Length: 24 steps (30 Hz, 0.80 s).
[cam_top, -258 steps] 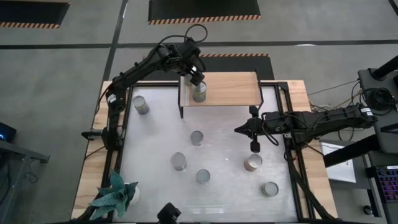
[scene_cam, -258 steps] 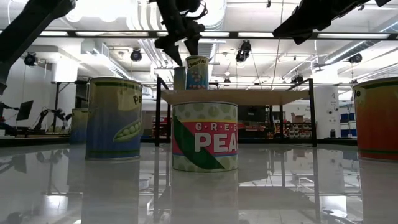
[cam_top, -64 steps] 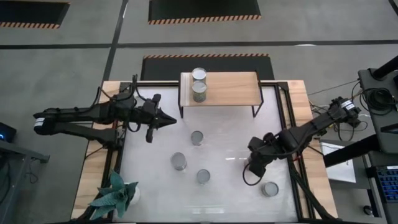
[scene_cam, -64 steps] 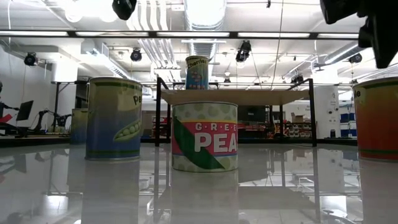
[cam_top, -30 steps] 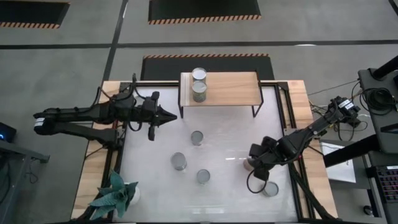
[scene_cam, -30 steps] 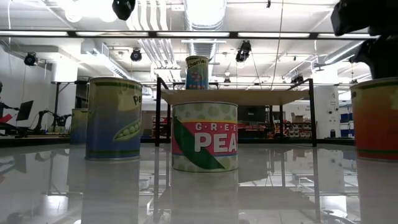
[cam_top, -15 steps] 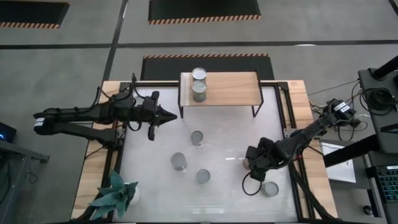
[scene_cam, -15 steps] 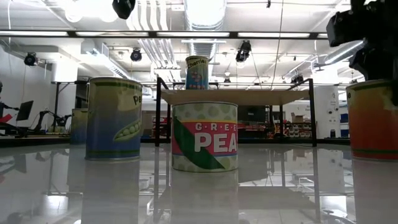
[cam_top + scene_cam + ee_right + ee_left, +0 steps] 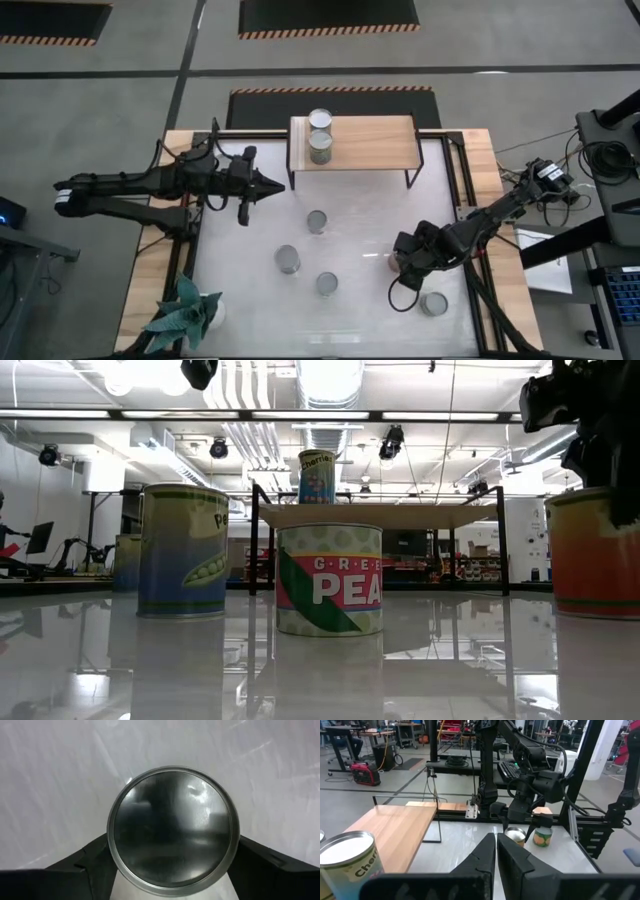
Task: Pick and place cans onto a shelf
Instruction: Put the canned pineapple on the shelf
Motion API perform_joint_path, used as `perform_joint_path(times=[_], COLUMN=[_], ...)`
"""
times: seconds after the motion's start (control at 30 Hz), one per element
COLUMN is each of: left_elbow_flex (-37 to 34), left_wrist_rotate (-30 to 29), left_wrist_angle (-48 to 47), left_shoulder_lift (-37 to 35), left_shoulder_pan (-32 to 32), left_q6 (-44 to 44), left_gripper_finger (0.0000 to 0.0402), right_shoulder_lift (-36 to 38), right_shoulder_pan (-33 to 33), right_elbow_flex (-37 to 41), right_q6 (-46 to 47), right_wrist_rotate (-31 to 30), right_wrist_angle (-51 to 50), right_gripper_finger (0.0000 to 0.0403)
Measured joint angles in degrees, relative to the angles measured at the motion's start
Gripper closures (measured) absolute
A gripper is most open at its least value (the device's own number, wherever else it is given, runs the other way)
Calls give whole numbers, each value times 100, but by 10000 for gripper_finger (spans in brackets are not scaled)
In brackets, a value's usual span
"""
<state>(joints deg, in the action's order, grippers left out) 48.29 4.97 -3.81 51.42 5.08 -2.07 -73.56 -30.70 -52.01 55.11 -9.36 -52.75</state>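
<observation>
Clamped from both sides, the right gripper has its two dark fingers pressed against the sides of a small orange-sided tin can with a silvery lid; from overhead that gripper covers nearly all of the can, and at table height the orange can is cut off by the frame edge, so no label can be read on it.

Nearest the table-level camera stands a green-and-pink can lettered "GRE" over "PEA", its words running round out of sight. Beside it a blue-and-green can printed with a pea pod shows only a "P". Overhead, three silvery-topped cans sit loose on the white tabletop, and another can lies partly hidden just beside the right arm.

Farther back, the low light-wood shelf on thin black legs carries two cans at its left end; one blue can reads "Cherrie", partly cut. The left gripper hovers left of the shelf with its fingers close together, almost touching and gripping nothing; a can lettered "Cher" shows beside it.
</observation>
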Motion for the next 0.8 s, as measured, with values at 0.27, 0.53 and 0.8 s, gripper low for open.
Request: perform_joint_path(times=[0.27,0.53,0.8], left_elbow_flex=[2,1,-11], left_wrist_rotate=[0,-2,-1], left_wrist_angle=[0,78,72], left_shoulder_lift=[0,0,0], left_shoulder_pan=[0,0,-2], left_q6=[4,225,480], left_gripper_finger=[402,402,402], right_shoulder_lift=[2,-76,-789], right_shoulder_pan=[129,1440,3364], right_elbow_flex=[-310,-1994,-4283], right_q6=[21,-338,-1931], right_wrist_rotate=[65,-124,-113], right_wrist_angle=[-157,-835,-1108], right_gripper_finger=[109,92,101])
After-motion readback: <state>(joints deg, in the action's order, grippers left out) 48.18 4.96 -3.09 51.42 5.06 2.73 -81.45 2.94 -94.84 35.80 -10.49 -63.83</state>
